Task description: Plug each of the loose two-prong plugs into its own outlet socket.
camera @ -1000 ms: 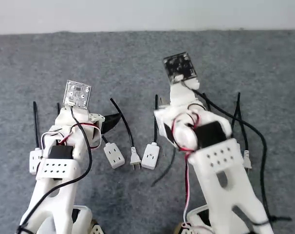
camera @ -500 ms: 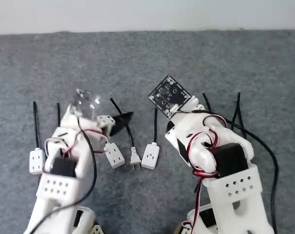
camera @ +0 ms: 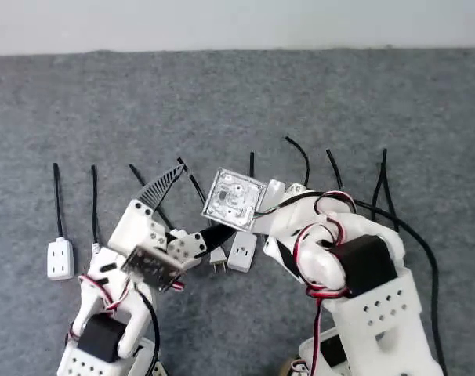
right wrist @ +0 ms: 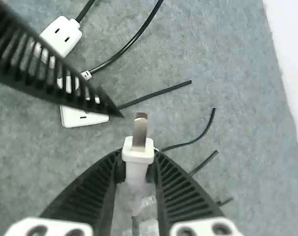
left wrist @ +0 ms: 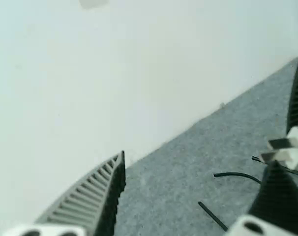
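My right gripper (right wrist: 138, 156) is shut on a white two-prong plug (right wrist: 137, 147), prongs pointing away from the wrist. The same plug (left wrist: 292, 145) appears in the left wrist view, just past one fingertip of my open left gripper (left wrist: 198, 160). Seen from above, the left gripper (camera: 204, 197) is spread wide at the table's middle, one ribbed finger (camera: 163, 185) angled upward. Its other finger (right wrist: 50, 69) crosses in front of two white sockets (right wrist: 60, 33) (right wrist: 83, 116). A loose plug (camera: 218, 261) lies beside a socket (camera: 242, 251).
Another white socket (camera: 59, 259) lies at the far left with its cord running away from me. Several black cords (camera: 382, 184) trail over the grey carpet to the right. A pale wall (camera: 237, 23) borders the far edge.
The right arm drew back slightly toward the front with the plug. The left arm rose and moved right, and its gripper turned right and stayed spread wide.
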Motion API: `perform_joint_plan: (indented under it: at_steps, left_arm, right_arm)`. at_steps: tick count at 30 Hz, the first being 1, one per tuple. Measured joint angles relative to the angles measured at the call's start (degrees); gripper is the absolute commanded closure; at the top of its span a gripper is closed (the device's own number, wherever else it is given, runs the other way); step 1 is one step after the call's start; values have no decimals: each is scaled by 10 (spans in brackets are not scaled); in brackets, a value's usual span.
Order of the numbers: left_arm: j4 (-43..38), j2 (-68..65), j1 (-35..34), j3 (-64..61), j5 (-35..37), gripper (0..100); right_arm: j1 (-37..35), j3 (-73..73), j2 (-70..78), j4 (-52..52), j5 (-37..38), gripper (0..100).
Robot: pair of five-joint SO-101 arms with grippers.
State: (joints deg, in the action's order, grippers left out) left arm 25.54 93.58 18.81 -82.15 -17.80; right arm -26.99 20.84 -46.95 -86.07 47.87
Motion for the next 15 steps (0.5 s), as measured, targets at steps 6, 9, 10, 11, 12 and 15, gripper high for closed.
perform_joint_plan:
  at_steps: [6,9,10,11,12,15]
  left_arm:
    - [17,68,1,-13,-2,588]
    - [46,94,3,-12,-2,588]
    - [56,96,3,-9,-2,588]
    - [68,96,3,-3,-2,588]
    - [80,96,6,7,-2,588]
    - [116,96,31,40,-2,588]
  right_arm:
    - [-2,-25,-1,-6,4,990]
    - [-3,-25,1,-6,4,990]
    - [-3,-25,5,-6,4,990]
    - [-4,-25,10,-7,4,990]
    - [-4,-25,14,-7,4,990]
    - [-4,-25,18,-7,4,990]
